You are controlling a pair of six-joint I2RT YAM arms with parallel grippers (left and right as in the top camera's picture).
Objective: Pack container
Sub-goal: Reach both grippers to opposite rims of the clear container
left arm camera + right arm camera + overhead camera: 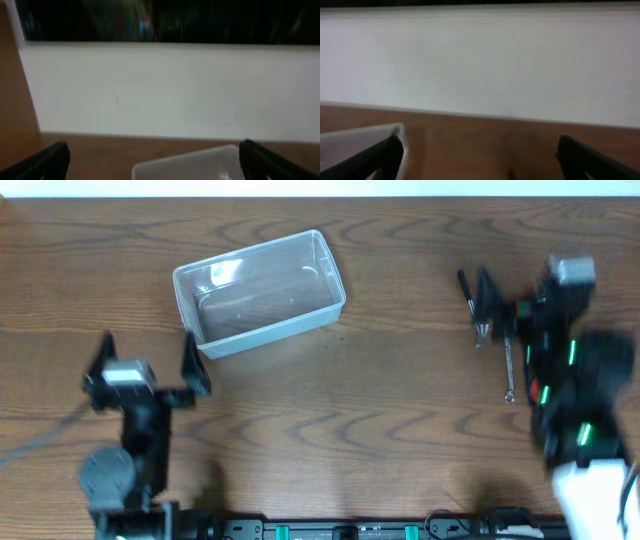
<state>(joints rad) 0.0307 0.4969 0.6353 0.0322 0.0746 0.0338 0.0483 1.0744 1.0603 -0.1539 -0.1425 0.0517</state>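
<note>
Overhead, nearest the robot's base, the left pincer (147, 345) hovered over the bare bench (330, 430) with its jaws spread wide and nothing between them. Its own wrist view agreed, showing both dark fingers out at the frame's edges and gripping nothing. Over on the right, the right pincer (479, 145) was likewise spread and empty in its wrist view. From above, that arm was smeared with blur and its exact pose could not be read. Just beside it a slim metal tool (508, 368) lay on the wood, with one or two darker items past it, too blurred to name. Farther out, left of centre and ahead of the left pincer, the container (260, 292) sat upright on the bench, turned a little askew, and appeared to hold nothing. By that showing the packing had not begun: no item was gripped or in the container, so every pick and placement was yet to do.
</note>
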